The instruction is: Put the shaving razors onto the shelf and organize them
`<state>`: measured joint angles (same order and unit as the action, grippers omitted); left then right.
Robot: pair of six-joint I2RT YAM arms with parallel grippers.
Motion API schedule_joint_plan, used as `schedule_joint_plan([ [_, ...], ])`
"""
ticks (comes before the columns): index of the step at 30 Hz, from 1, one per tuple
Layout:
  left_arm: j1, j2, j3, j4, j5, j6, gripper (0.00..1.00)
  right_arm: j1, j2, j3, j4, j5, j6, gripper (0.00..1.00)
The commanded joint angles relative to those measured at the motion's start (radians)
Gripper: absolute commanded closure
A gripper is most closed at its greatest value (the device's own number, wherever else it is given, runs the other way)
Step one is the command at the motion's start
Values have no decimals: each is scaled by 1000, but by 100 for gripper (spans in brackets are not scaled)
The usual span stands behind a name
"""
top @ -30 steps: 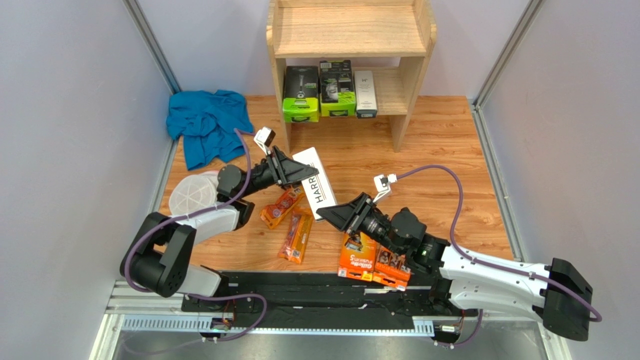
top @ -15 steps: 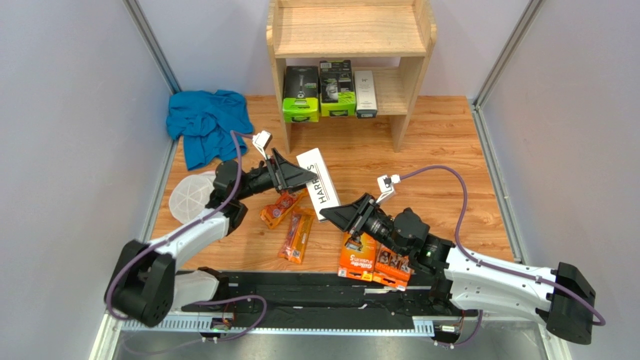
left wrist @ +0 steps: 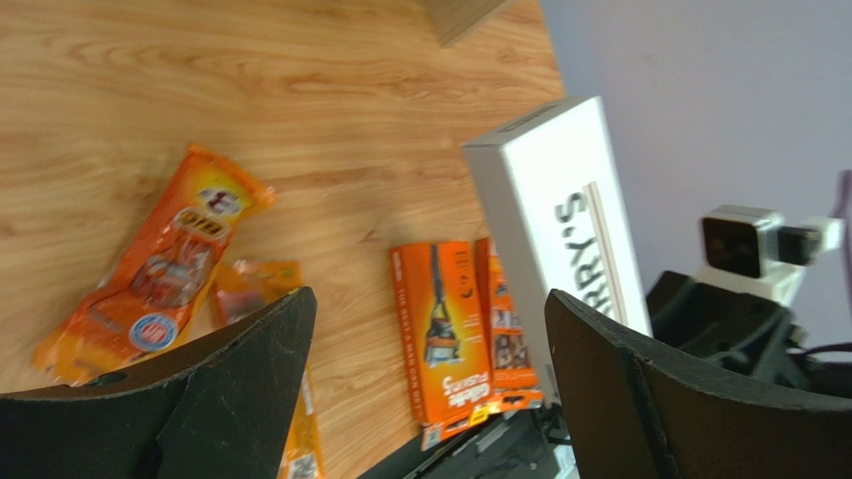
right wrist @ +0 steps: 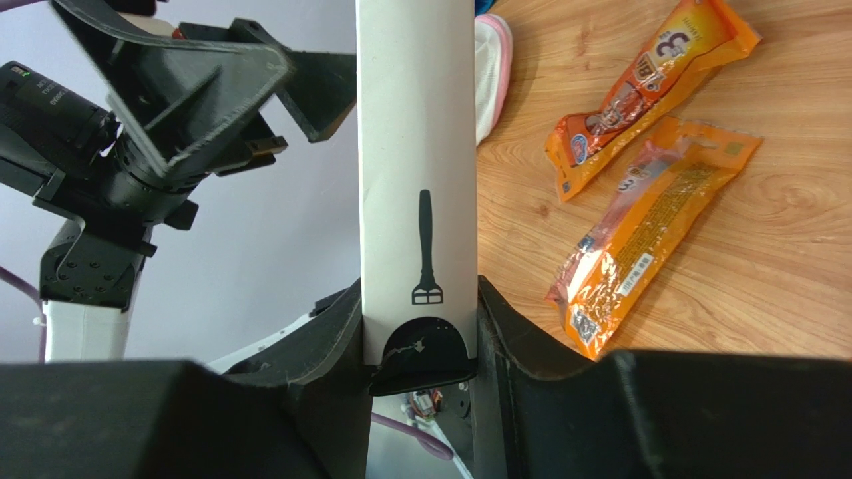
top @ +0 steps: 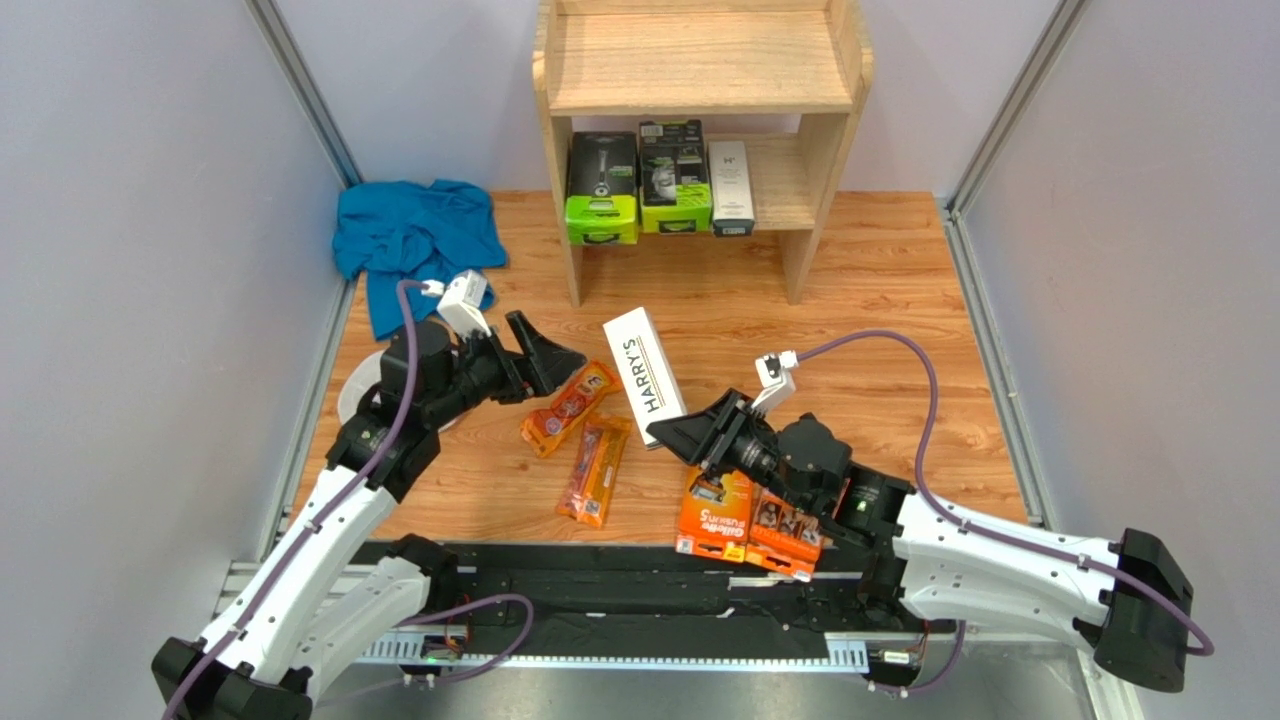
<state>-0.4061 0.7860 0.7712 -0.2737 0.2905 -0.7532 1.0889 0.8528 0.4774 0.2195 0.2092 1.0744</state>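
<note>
Our right gripper (top: pixel 699 435) is clamped partway shut on the near end of the long white cardboard HARRY'S razor box (top: pixel 643 375), held over the middle of the wooden table (top: pixel 902 300); our left gripper (top: pixel 544 354) hangs wide open and empty nearer the left edge. For this carry, we advise lifting the box clear of the narrow orange blister packs (top: pixel 574 413) and swinging it to the light wooden two-tier shelf (top: pixel 699 68) at the far edge, entering the lower tier's bare right part end-first and level, clear of the side panel.

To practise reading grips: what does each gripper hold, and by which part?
Right gripper clamps the white HARRY'S box by its near end; left gripper, open, holds nothing.
</note>
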Motion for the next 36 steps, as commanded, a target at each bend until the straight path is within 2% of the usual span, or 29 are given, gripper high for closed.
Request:
schedule_joint_plan([
  [1, -2, -4, -26, -148, -86, 71, 7, -26, -47, 67, -51, 44, -34, 91],
  [6, -2, -24, -59, -162, -94, 81, 7, -101, -92, 78, -138, 0, -39, 90],
  [9, -2, -34, -73, -170, -99, 87, 7, -200, -100, 95, -170, -71, -40, 90],
  [18, -2, -37, -124, -167, -93, 84, 7, -362, -52, 219, -219, -257, -128, 90],
  [24, -2, -47, -141, -171, -91, 87, 8, -539, -24, 271, -243, -343, -102, 89],
  [30, -2, -62, -158, -168, -102, 94, 8, -722, 78, 366, -227, -496, -87, 89],
  [36, -2, -64, -171, -168, -96, 92, 8, -823, 185, 451, -178, -591, -82, 89],
])
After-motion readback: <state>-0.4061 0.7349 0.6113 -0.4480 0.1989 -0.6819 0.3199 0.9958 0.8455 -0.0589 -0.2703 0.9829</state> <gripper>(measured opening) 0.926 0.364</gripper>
